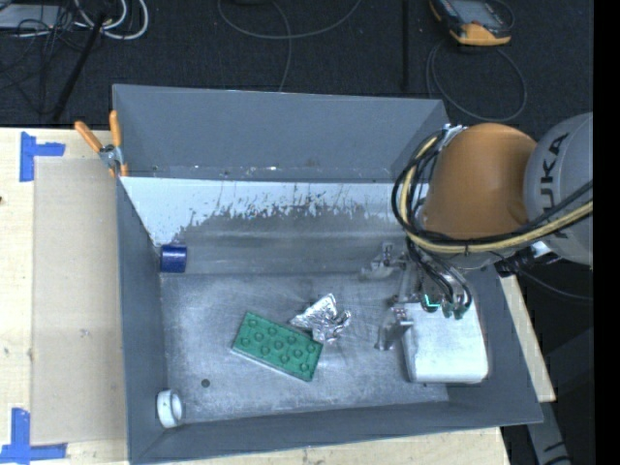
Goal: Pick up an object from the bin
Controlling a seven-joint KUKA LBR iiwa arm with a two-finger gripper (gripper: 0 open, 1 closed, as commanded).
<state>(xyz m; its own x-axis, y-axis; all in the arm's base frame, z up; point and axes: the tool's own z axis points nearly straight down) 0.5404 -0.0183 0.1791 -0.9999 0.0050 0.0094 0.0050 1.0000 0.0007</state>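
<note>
The gripper (pixel 391 300) hangs low at the right side of the grey bin (pixel 291 139), between a crumpled foil wad (pixel 325 318) and a white rectangular block (pixel 448 352), probably lining up on one; whether it is released or clenched I cannot tell.

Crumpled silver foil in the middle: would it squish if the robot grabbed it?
Probably yes: the foil looks thin and loosely crumpled, so it would likely crush and weigh very little. Its bumpy, irregular shape suggests it wouldn't roll if pushed, just slide.
</note>
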